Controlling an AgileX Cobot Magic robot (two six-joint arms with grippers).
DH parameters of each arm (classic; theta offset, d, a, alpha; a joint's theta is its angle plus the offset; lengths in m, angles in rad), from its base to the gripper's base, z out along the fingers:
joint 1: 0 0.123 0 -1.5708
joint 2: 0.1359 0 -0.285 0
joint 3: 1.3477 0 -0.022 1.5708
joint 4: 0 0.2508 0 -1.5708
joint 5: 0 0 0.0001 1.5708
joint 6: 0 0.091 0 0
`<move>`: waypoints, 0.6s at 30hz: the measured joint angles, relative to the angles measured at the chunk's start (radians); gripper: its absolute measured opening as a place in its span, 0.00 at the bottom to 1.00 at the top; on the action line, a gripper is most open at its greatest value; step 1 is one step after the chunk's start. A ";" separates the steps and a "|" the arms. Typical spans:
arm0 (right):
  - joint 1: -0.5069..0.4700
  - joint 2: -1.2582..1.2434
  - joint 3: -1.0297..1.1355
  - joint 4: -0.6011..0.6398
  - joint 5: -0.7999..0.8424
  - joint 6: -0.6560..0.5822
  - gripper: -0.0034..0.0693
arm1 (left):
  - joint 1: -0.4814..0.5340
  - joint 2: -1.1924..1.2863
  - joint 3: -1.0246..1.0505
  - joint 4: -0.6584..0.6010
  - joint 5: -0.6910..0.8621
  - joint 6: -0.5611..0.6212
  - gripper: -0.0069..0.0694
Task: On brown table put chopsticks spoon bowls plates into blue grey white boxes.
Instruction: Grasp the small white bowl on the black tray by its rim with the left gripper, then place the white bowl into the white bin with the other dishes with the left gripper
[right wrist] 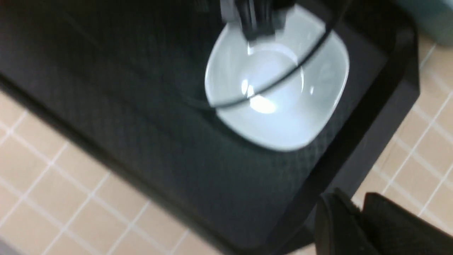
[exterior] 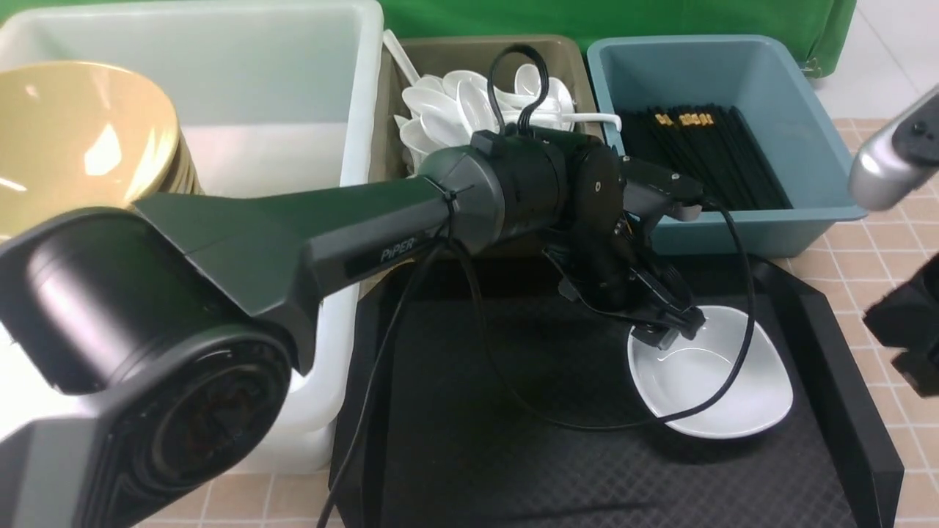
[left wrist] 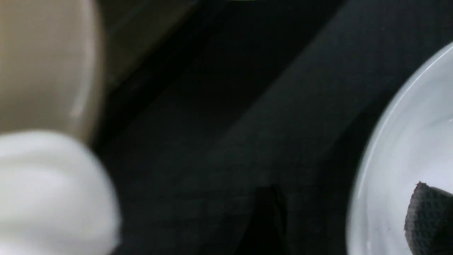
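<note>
white plate [exterior: 722,389] on black tray [exterior: 513,440]. left gripper [exterior: 671,331] fingers wide, straddling plate rim: close firmly, lift level, clear tray wall, carry toward white box [exterior: 359,110]. right gripper [right wrist: 357,209] spread: cannot tell.

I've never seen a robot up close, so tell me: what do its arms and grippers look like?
The left arm is matte black-grey: a fat round joint, a tapering link with pale PiPER lettering, black cables looping loose, and a slim black left gripper. The right arm shows a rounded silver-grey shell with black parts.
</note>
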 joint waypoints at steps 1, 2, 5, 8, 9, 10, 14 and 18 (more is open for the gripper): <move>0.000 0.000 0.000 0.000 -0.015 0.000 0.25 | 0.000 0.007 0.000 -0.017 -0.001 0.000 0.64; 0.000 0.000 0.000 0.000 -0.023 0.000 0.25 | 0.000 0.016 0.000 -0.029 0.000 0.000 0.61; 0.000 0.000 0.000 0.000 -0.029 0.000 0.26 | 0.000 0.026 -0.002 -0.038 0.008 0.003 0.50; 0.000 0.000 0.000 0.000 -0.035 0.000 0.26 | 0.000 0.026 -0.004 -0.040 0.030 0.006 0.33; 0.000 0.000 0.000 0.000 -0.042 0.000 0.26 | 0.001 0.024 -0.005 -0.039 0.037 0.007 0.26; 0.000 0.000 0.000 0.000 -0.050 0.000 0.26 | 0.006 0.015 -0.011 -0.051 0.045 0.007 0.21; 0.000 0.000 0.000 0.022 -0.099 0.002 0.26 | 0.048 -0.076 -0.024 -0.033 0.122 0.051 0.11; 0.004 0.000 0.000 0.108 -0.186 -0.010 0.26 | 0.159 -0.253 -0.024 -0.010 0.236 0.111 0.10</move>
